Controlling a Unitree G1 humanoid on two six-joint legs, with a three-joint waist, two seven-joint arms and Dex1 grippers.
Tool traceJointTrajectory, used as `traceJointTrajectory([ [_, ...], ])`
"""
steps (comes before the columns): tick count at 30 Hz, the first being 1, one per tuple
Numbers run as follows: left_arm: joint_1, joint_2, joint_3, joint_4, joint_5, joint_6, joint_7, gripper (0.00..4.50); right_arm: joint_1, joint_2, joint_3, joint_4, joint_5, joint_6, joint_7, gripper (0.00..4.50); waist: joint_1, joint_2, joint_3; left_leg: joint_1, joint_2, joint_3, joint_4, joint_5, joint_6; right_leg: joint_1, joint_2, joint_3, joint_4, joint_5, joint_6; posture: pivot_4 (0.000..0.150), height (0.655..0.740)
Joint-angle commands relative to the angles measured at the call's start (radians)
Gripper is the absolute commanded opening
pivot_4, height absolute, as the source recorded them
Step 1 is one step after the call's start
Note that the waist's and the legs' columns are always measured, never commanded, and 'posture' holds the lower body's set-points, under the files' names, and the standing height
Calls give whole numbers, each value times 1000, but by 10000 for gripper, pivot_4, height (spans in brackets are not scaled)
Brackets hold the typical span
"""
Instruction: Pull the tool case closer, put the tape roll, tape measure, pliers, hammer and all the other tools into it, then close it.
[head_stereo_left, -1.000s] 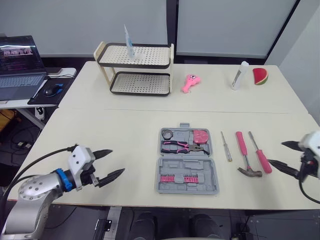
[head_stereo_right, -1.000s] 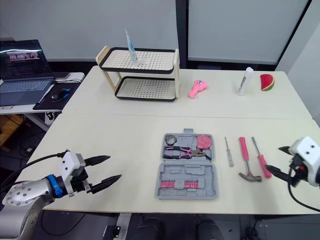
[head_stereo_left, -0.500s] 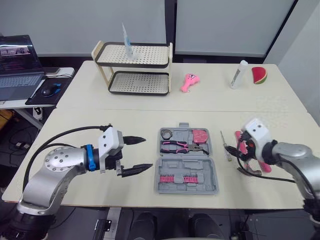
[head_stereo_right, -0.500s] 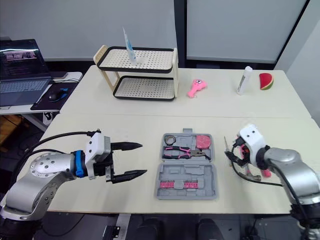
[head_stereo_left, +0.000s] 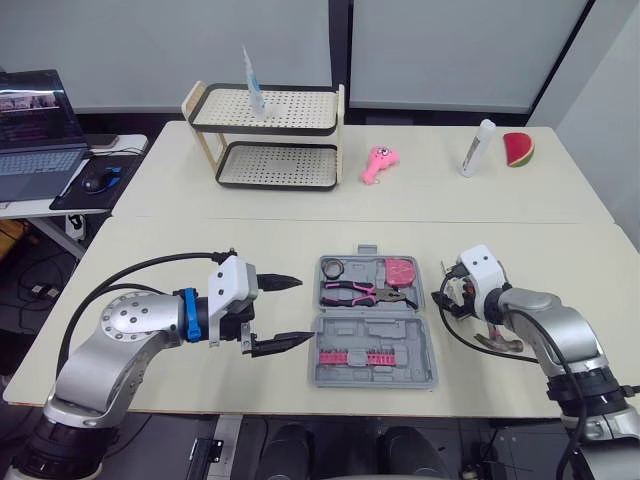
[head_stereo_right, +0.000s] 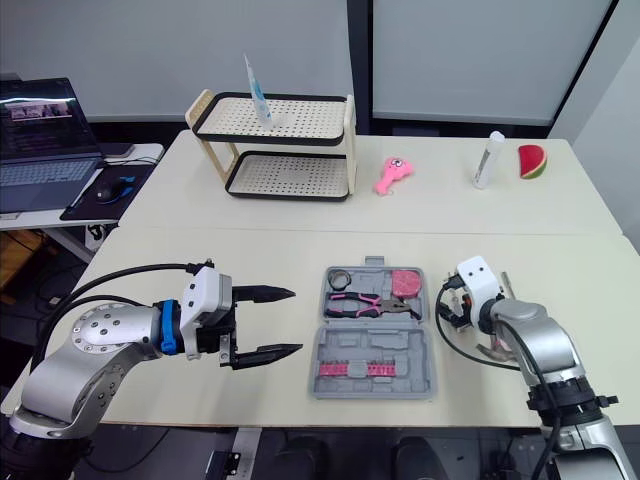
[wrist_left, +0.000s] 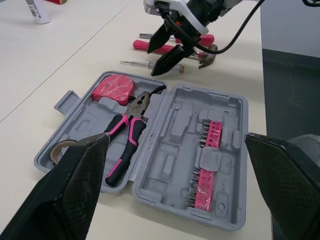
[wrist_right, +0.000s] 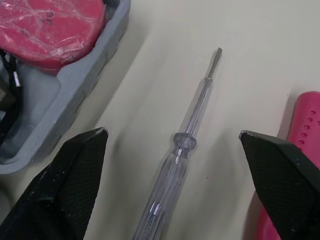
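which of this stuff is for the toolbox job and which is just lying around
For the job: tool case, pliers, tape roll, tape measure, clear screwdriver, hammer.
Lying about: two-tier rack, pink toy, white tube, watermelon slice, laptop.

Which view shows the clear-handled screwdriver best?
Right wrist view: the clear-handled screwdriver lies close, tip and shaft plain. Left wrist view shows it small under the right end effector, which mostly covers it in the eye views.
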Motion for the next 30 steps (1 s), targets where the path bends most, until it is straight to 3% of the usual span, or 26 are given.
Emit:
traceJointTrajectory([
  [1, -8, -2, -12, -24, 4, -14, 5, 45000, -26, 7, -23, 9, -5, -19, -7, 44780, 0, 0, 0, 0, 0, 0, 0, 0, 0, -1, 0, 0, 1, 0, 0, 1500, 7290],
  [12, -37, -6, -33, -28, 9, 2, 25, 45000, -33, 45, -30, 45, -19, -10, -42, 44780, 0, 0, 0, 0, 0, 1, 0, 0, 0, -2, 0, 1, 2, 0, 0, 1500, 7290],
  [17, -42, -6, -41, -40, 7, 14, 38, 45000, -23, 63, -49, 49, -21, 8, -66, 27784, 0, 0, 0, 0, 0, 1, 0, 0, 0, -2, 0, 0, 3, 0, 0, 1500, 7290],
  [19, -42, -6, -44, -48, 5, 21, 43, 45000, -15, 65, -55, 47, -22, 12, -71, 23321, 0, 0, 0, 0, 0, 1, 0, 0, 0, -2, 0, 0, 3, 0, 0, 1500, 7290],
  [30, -49, -1, -49, -69, 0, 47, 52, 45000, 34, 131, -119, -35, 2, 94, -123, 10284, 1, 0, 0, 0, 0, 1, 0, 0, 0, -2, 0, 1, 3, 0, 0, 1500, 7290],
])
